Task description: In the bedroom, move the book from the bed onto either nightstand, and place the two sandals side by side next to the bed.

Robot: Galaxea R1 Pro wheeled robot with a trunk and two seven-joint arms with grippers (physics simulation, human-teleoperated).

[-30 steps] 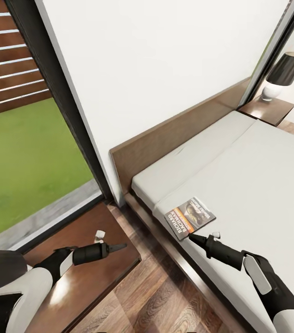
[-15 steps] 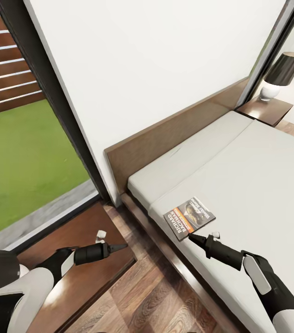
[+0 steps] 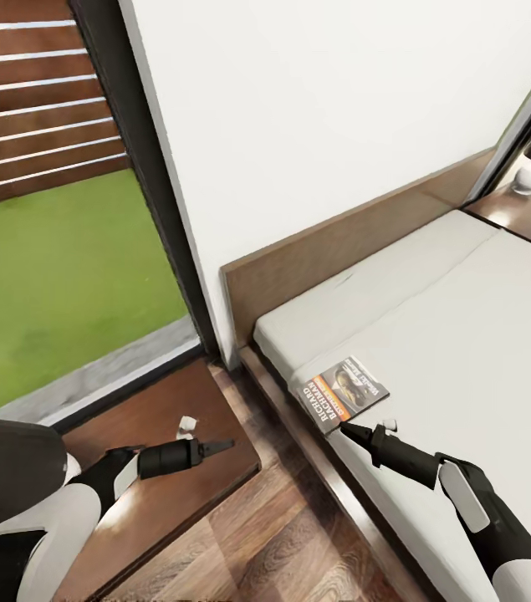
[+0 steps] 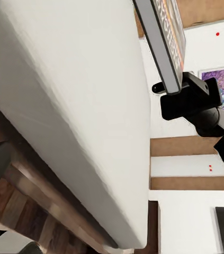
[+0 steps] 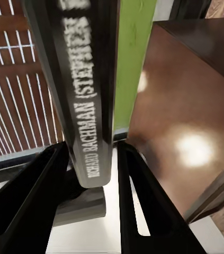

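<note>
Our right gripper (image 3: 347, 429) is clamped on the book (image 3: 344, 392) at the bed (image 3: 466, 334) edge; left gripper (image 3: 222, 444) looks closed, hard to confirm, over the nightstand (image 3: 165, 502)

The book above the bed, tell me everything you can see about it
The book is thick, with a dark cover, an orange band, white "Richard Bachman" lettering and a grey picture. It is held up in the air above the pale mattress, by the bed's edge. The right end effector has its fingers either side of the book's spine edge.
</note>
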